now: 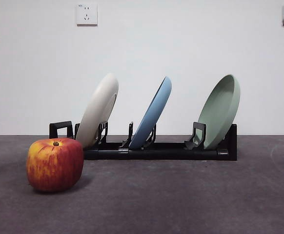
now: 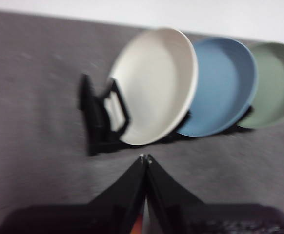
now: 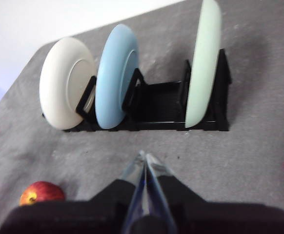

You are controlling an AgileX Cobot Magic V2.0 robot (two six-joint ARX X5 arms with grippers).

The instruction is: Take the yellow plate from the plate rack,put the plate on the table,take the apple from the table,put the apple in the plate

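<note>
Hovering empty, left gripper jaws pressed together, right gripper likewise, yellow plate racked.

left claw: black, tapered wedge jaws | right claw: black, clear bluish tips

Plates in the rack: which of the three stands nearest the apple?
The yellow plate, cream-coloured, at the rack's looped end just behind the apple; the blue plate and green plate stand farther along.

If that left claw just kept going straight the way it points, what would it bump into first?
Probably the round cream yellow plate in the black plate rack; the shut left gripper aims at its lower edge, though depth is unclear.
</note>
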